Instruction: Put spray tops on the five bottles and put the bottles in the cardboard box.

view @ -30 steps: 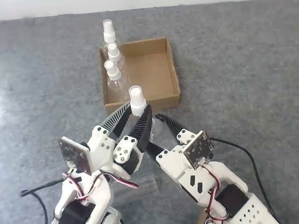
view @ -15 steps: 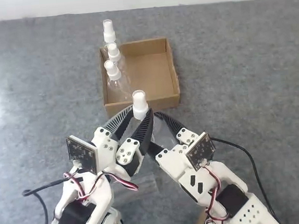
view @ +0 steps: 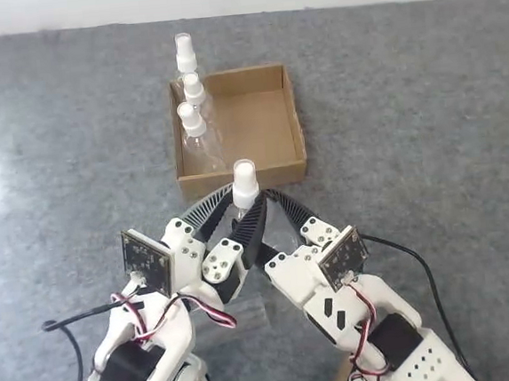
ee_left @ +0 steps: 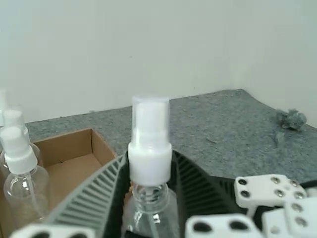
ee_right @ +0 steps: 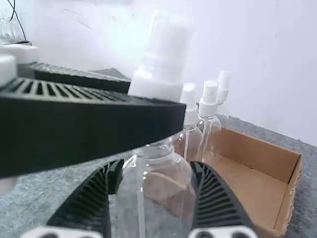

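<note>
The grey counter [view: 424,95] carries the cardboard box [view: 294,116], which stands open in front of my two arms. Between me and the near wall of the box, and outside it, I hold one clear bottle [ee_right: 156,178] upright with both pincers.

My right pincer [ee_right: 153,198] is closed around the round body of this bottle, with one ribbed finger on each side of the glass. My left pincer [ee_left: 148,191] sits higher and is narrow around the collar of the white spray top [ee_left: 150,134], which is on the bottle and points up.

Three other bottles with white tops are at the left side of the box. The nearest one [view: 194,129] and the middle one [view: 195,93] stand inside, one behind the other along the left wall. The farthest one [view: 185,49] is at the far left corner, and I cannot tell if it stands inside the box or just behind it.
</note>
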Controlling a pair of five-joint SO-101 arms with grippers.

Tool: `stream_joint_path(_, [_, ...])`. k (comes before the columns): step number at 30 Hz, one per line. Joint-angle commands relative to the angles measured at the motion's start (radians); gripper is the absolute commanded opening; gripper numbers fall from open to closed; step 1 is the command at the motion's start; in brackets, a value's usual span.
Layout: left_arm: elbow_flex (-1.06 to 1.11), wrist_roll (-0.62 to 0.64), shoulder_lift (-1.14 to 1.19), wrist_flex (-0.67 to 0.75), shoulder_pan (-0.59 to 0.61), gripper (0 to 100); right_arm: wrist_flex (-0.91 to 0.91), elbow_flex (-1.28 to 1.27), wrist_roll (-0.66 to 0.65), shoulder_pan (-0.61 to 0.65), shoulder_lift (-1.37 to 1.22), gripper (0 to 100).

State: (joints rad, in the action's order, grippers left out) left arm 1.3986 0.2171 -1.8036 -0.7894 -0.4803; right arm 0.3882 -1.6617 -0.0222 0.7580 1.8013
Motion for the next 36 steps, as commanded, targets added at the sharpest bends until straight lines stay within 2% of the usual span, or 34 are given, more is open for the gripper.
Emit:
stream_joint_path(1, [-0.065, -0.009, -0.015, -0.017, 0.006, 11, -0.024, -0.018, -0.012, -0.01, 0.015, 2.0])
stream_joint_path(9, [-0.139, -0.018, -0.015, -0.126, 0.008, 17, -0.018, -0.018, -0.012, -0.01, 0.015, 2.0])
stream_joint_path(12, [-0.139, -0.063, -0.015, -0.126, 0.008, 17, -0.018, -0.018, -0.012, -0.01, 0.015, 2.0])
stream_joint_path(21, [-0.197, -0.063, -0.015, -0.12, 0.149, 17, -0.018, -0.018, -0.012, -0.01, 0.01, 2.0])
stream_joint_path(36, [-0.263, -0.054, -0.017, -0.123, 0.152, 17, -0.016, -0.02, -0.018, 0.027, 0.01, 2.0])
